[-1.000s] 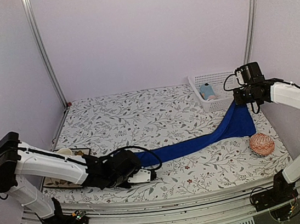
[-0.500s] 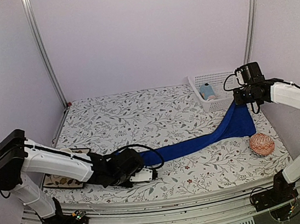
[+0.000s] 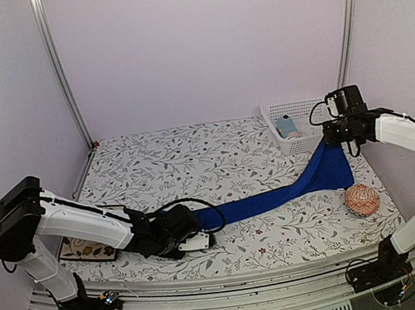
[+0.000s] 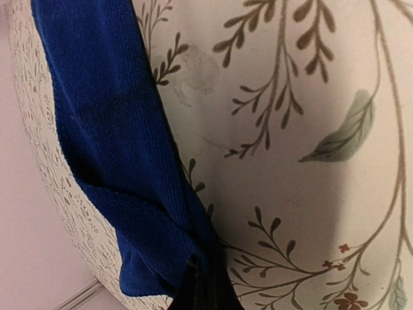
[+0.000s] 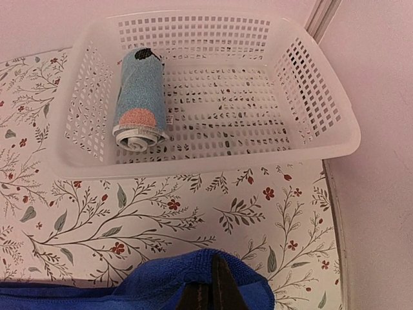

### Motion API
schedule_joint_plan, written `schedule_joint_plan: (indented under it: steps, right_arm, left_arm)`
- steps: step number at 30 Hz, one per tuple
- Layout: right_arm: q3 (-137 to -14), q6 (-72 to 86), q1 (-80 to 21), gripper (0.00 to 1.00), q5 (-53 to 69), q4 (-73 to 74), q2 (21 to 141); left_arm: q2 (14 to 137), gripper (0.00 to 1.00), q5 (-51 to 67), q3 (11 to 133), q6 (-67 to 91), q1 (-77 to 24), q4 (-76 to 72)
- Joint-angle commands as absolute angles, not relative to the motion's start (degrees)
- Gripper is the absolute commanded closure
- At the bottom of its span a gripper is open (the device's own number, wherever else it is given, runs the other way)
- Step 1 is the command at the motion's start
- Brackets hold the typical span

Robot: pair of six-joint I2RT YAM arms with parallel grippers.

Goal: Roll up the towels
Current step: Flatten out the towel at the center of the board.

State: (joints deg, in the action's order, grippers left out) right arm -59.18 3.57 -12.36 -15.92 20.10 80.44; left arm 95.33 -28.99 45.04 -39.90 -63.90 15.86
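We noted 2 towels. The long royal-blue towel (image 3: pixel 274 198) was unrolled, stretched as a narrow strip diag. across the floral table (image 3: pixel 192 157), from front-centre to the far-right side. Its mid section lay flat on the surface. The R end widened & rose off the table, its top edge pinched in the closed tips of the right gripper (image 5: pixel 210 290). The L end was bunched into folds, pinched in the closed tips of the left gripper (image 4: pixel 205 284), low by the surface. The smaller light-blue towel (image 5: pixel 137 97) was already rolled into a short cylinder w/ an orange-pink patch, a dark mark & a white spiral end. It lay on its side in the white basket (image 5: pixel 335 145) at the far-right corner.
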Motion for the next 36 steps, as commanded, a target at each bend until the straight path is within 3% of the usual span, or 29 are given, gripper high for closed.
schedule_joint_plan:
  steps: [1,10,19,23,29,36]
  right_arm:
    - [-58.3,3.1,-12.6,0.96,-15.8,19.1,78.9]
    - [-59.3,3.5,-13.1,0.97,-17.7,21.0,77.1]
    - [-61.4,4.1,-13.9,0.97,-21.5,27.8,68.8]
    - [-61.1,3.7,-14.0,0.97,-20.4,29.2,63.0]
    - [-64.1,2.8,-14.1,0.98,-19.7,32.9,54.3]
    - [-65.9,2.4,-14.2,0.97,-17.1,36.1,49.0]
  left_arm:
    - [95.2,1.0,-29.4,46.7,-39.2,-63.1,15.7]
    - [84.6,1.0,-37.0,47.2,-34.3,-60.2,6.8]
    - [68.7,1.0,-54.6,41.2,-32.5,-58.4,-15.2]
    - [58.9,1.0,-56.3,37.9,-32.8,-59.0,-23.6]
    - [48.0,1.0,-61.1,37.1,-35.5,-62.8,-28.0]
    - [45.9,1.0,-69.2,36.7,-42.9,-71.1,-34.8]
